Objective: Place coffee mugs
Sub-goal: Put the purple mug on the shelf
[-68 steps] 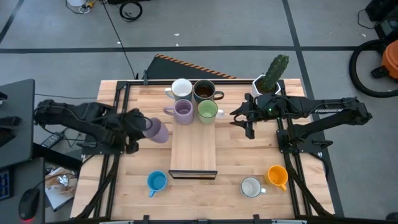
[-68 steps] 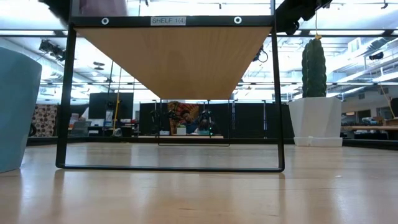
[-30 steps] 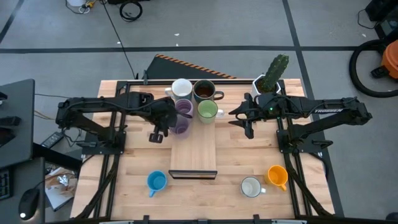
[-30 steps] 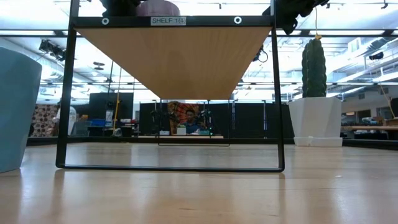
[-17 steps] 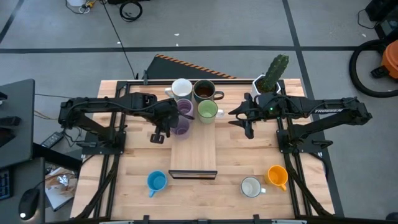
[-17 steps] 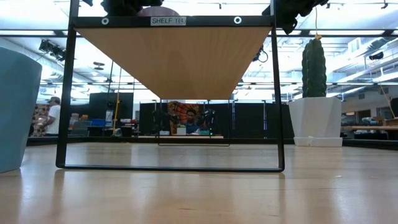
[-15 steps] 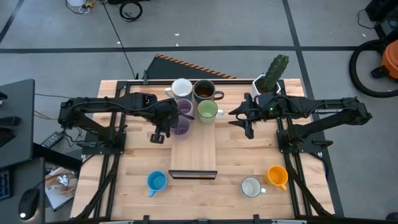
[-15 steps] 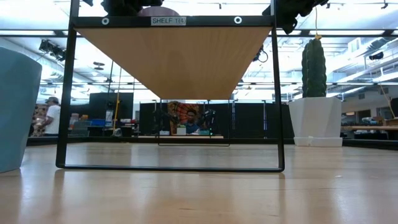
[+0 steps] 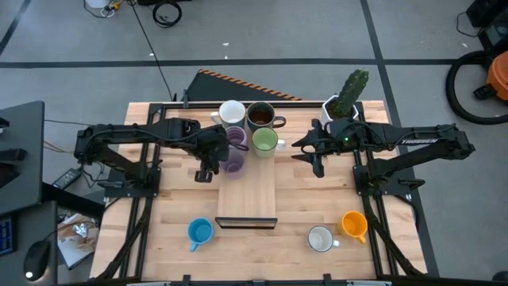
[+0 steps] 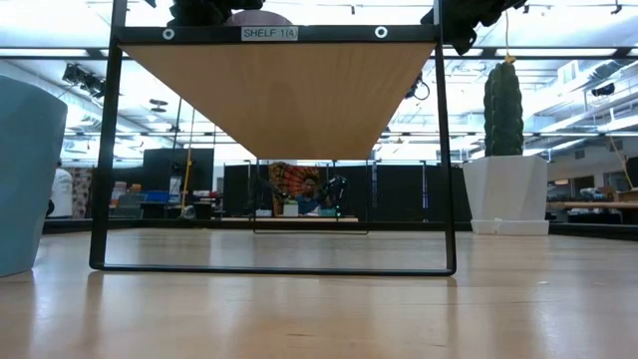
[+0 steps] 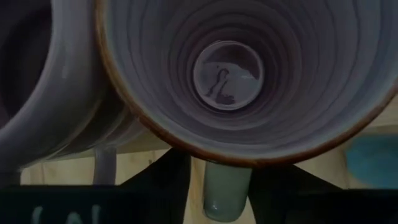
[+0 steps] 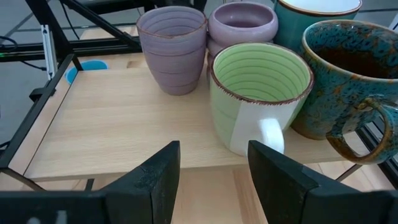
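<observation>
A raised wooden shelf (image 9: 248, 195) stands mid-table. At its far end stand a white mug (image 9: 232, 112), a dark brown mug (image 9: 260, 116), a lilac mug (image 9: 235, 137) and a light green mug (image 9: 265, 141). A second lilac mug (image 9: 230, 161) stands upright on the shelf in front of them and also shows in the right wrist view (image 12: 171, 50). My left gripper (image 9: 206, 167) points down at its left side, a little open, with the mug's handle (image 11: 227, 193) between its fingers. My right gripper (image 9: 316, 155) is open and empty, right of the shelf. My left gripper comes from above with one finger on either side of the second lilac mug's handle (image 11: 227, 186). A strip of shelf wood shows between one finger (image 11: 168, 177) and the handle. Whether the other finger (image 11: 273, 186) touches the handle, I cannot tell. The mug stands on the shelf.
On the table near the front edge stand a blue mug (image 9: 200, 231), a white mug (image 9: 320, 238) and an orange mug (image 9: 354, 225). A white pot with a cactus (image 9: 345, 99) stands at the far right, behind my right arm. The shelf's near half is bare wood.
My left gripper has moved right to the shelf's left side. In the low view the second lilac mug has sunk a little toward the shelf top. My right arm has kept still.
</observation>
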